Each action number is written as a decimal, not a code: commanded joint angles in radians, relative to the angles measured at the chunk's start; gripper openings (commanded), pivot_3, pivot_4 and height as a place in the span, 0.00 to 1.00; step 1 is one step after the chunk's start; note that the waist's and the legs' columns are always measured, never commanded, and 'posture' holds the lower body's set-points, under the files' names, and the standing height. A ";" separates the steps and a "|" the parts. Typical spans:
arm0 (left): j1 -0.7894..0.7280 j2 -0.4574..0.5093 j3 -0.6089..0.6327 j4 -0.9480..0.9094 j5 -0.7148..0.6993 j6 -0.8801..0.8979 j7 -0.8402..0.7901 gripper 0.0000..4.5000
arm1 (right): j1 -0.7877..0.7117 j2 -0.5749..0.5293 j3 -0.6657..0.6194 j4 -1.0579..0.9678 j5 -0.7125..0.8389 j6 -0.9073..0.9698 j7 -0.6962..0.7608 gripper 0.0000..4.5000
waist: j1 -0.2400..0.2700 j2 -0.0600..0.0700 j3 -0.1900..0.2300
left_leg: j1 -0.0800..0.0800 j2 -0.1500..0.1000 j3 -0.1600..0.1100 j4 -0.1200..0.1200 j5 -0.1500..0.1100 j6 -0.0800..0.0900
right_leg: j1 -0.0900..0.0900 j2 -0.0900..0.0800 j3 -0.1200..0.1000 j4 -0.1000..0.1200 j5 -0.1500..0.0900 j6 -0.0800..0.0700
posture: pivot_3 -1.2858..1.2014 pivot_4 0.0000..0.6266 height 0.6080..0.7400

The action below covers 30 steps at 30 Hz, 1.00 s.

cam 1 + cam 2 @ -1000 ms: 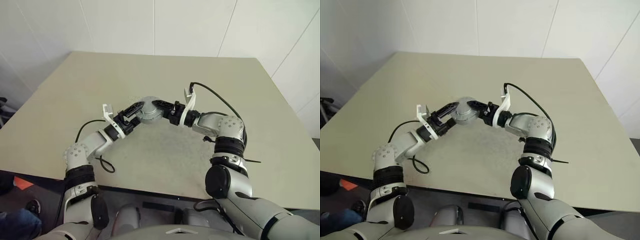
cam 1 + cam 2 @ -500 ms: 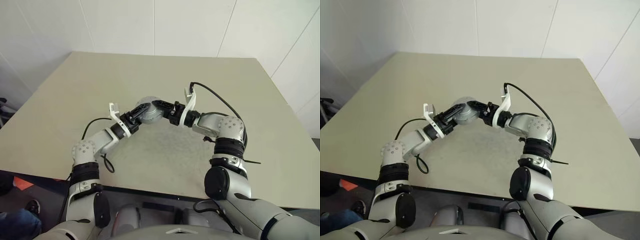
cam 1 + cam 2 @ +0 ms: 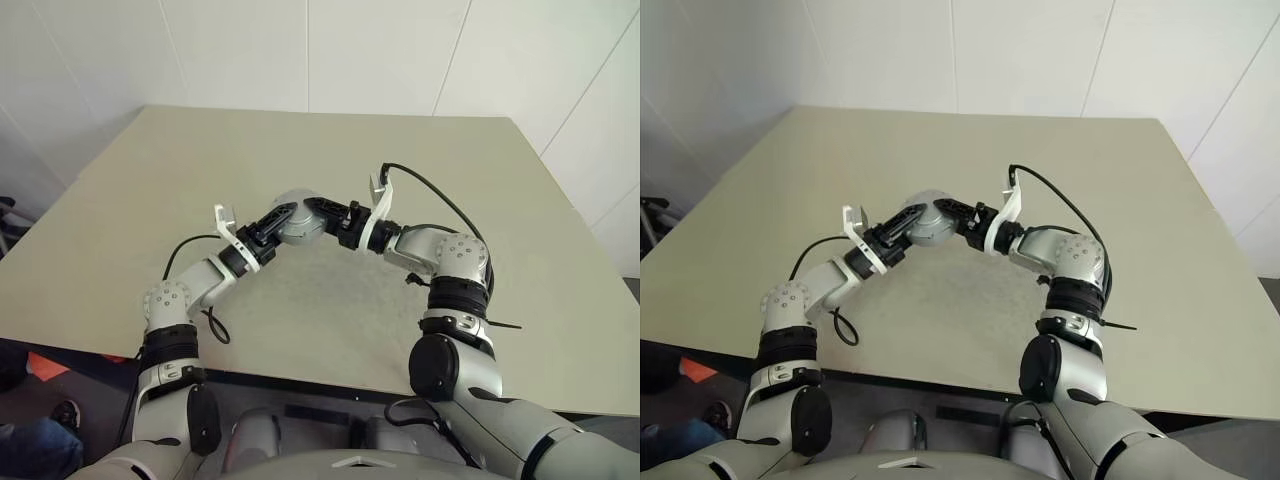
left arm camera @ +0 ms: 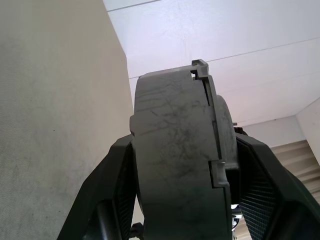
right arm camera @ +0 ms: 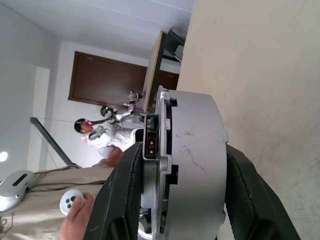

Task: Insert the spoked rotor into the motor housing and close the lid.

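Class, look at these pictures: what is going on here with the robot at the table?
The robot holds one round grey motor housing above the beige table, gripped from both sides. The left gripper clamps it from one side, its black fingers pressed to the casing's flat faces, and the right gripper clamps it from the other. The casing looks assembled, a seam running round its rim. In the right wrist view, a person's hand holds a white controller beyond the table.

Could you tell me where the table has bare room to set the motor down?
The table is bare along its far edge by the wall and on both flanks. The only crowded spot is mid-table, where the left gripper and right gripper clamp the grey motor housing.
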 commanded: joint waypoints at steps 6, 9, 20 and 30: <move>-0.016 0.018 -0.011 -0.011 0.035 -0.024 -0.003 0.52 | 0.001 -0.036 0.101 -0.036 -0.071 -0.166 -0.006 0.99 | 0.000 0.000 0.000 | 0.000 0.000 0.000 0.001 0.000 0.000 | 0.000 0.000 0.000 0.001 0.000 0.000 | 0.52 0.00 1.00; -0.017 0.020 -0.012 -0.013 0.056 -0.040 -0.009 0.52 | 0.005 -0.044 0.117 -0.019 -0.092 -0.211 -0.005 0.99 | 0.000 0.000 0.000 | 0.000 0.000 0.000 0.001 0.000 0.000 | -0.001 0.000 0.000 0.001 0.000 0.000 | 0.52 0.00 1.00; -0.009 0.102 0.149 0.071 0.191 -0.384 0.036 0.52 | 0.004 -0.079 0.154 0.020 -0.111 -0.283 0.035 0.99 | -0.008 0.000 0.000 | -0.001 0.001 -0.001 0.001 0.000 0.000 | -0.001 0.001 0.000 0.001 0.000 0.000 | 0.52 0.00 1.00; -0.031 0.148 0.247 0.227 0.259 -0.550 0.110 0.52 | -0.006 -0.083 0.196 0.053 -0.119 -0.313 0.068 0.99 | 0.002 -0.006 0.001 | -0.001 0.000 -0.001 0.003 0.000 0.000 | 0.000 0.001 0.000 0.001 0.000 0.000 | 0.52 0.00 1.00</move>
